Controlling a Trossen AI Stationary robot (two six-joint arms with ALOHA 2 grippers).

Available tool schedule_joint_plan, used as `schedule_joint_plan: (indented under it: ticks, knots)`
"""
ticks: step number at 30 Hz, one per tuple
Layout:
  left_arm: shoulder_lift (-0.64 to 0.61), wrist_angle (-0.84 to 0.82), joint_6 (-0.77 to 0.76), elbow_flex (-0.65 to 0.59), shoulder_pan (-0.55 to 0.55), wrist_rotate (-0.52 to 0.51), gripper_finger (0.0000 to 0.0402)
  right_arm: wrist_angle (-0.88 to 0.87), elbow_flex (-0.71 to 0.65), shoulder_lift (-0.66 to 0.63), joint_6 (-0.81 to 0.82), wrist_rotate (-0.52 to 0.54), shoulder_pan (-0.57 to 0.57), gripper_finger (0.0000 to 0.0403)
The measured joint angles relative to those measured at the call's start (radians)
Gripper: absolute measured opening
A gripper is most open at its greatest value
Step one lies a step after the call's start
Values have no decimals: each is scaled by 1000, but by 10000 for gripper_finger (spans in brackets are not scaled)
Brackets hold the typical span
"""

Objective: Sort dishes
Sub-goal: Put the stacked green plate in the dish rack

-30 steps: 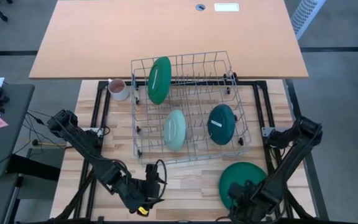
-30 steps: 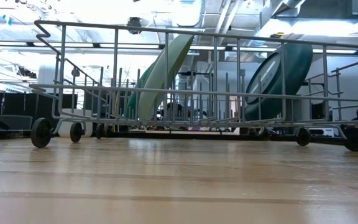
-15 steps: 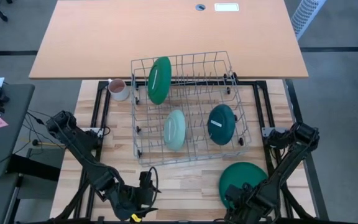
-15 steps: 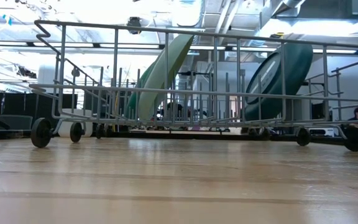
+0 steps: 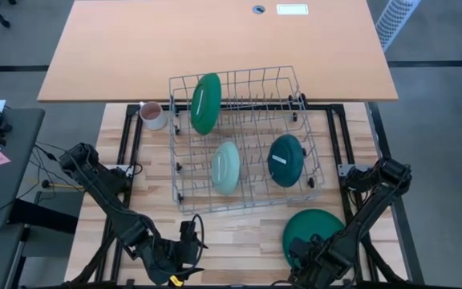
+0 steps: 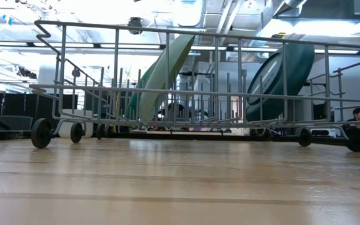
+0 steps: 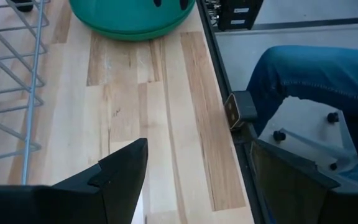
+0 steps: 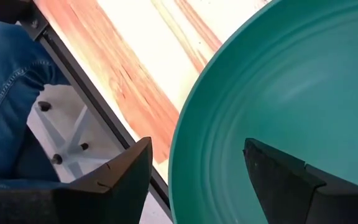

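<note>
The wire dish rack holds three plates on edge: a dark green plate, a mint plate and a teal plate. Another large green plate lies flat on the surface beside the rack. A pinkish mug stands outside the rack. The left gripper and the right gripper both have spread, empty jaws.

Three plates stand on edge in the rack: dark green, mint, teal. Another green plate lies flat on the table.

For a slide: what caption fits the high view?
Three plates stand in the rack; a fourth plate lies by the right tool.
</note>
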Motion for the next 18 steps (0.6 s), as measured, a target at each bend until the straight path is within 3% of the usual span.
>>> schedule_joint_plan:
  ticks: [18]
  knots:
    - [-1,5,-8,0,0,-43,278,36,0,75,-33,-16,-11,260]
